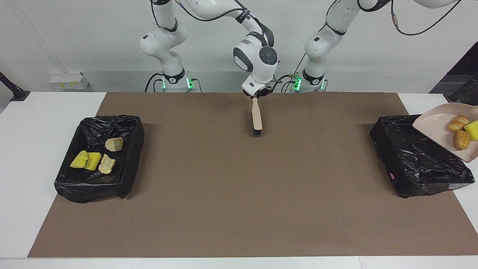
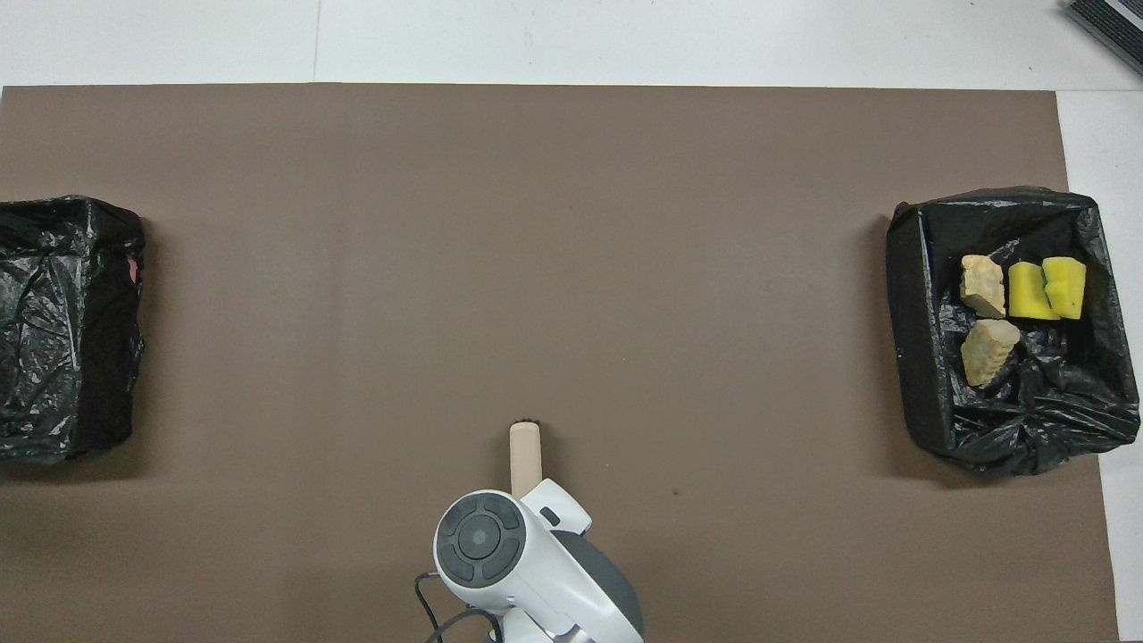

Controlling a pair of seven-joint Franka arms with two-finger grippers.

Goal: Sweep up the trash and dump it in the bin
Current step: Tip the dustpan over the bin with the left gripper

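While four scraps of trash (image 1: 94,156), two yellow-green sponge chunks and two tan bread lumps, already lie in the black-lined bin (image 1: 127,149) toward the right arm's end of the bench (image 1: 37,168), the remaining three scraps (image 1: 462,133) ride in the beige dustpan (image 1: 435,129), held tilted above the outer edge of the second black-lined bin (image 1: 414,160) at the left arm's end. The pan sits at the margin of the facing view and its handle is cut off there, so the left pincer is out of sight; it is judged pressed shut on that handle, since nothing else carries the pan. The raised pose appears chosen to line up a tip into the bin below. At the middle, close to the robots, the right pincer (image 1: 256,95) pinches the top of the beige black-bristled brush (image 1: 256,118), which hangs bristles down just over the brown mat (image 1: 239,209), seemingly parked clear of the dumping. No scraps show on the mat, and wide open room lies between the two bins.
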